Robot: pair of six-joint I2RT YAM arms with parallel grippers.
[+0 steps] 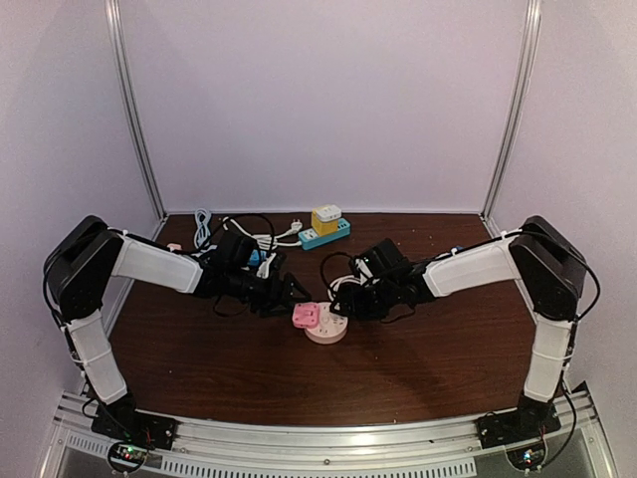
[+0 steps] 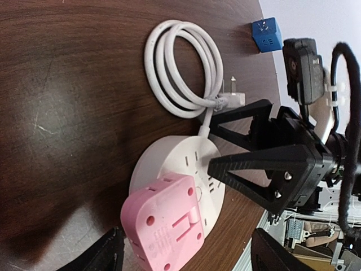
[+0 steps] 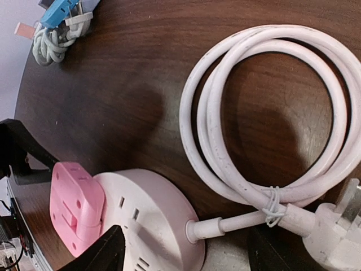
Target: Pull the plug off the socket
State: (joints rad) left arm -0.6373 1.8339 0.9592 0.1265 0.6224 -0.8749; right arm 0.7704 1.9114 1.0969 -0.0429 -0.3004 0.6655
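Dark wooden table (image 1: 199, 368), pale walls behind. Round white socket (image 1: 331, 332) sits mid-table with the pink plug (image 1: 306, 317) seated on its left side. Its coiled white cable (image 2: 180, 68) lies just behind. Right gripper (image 1: 343, 301) hangs over the socket's right side, jaws apart, judged placed to brace the base; contact cannot be confirmed. Left gripper (image 1: 297, 290) faces the plug from the left, jaws apart and empty. Plug lies just ahead of its fingertips, in line with the gap, not yet gripped.

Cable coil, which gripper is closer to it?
Right. The right gripper sits just short of the coil, over the cable end of the socket; the left gripper is beyond the socket, at the plug.
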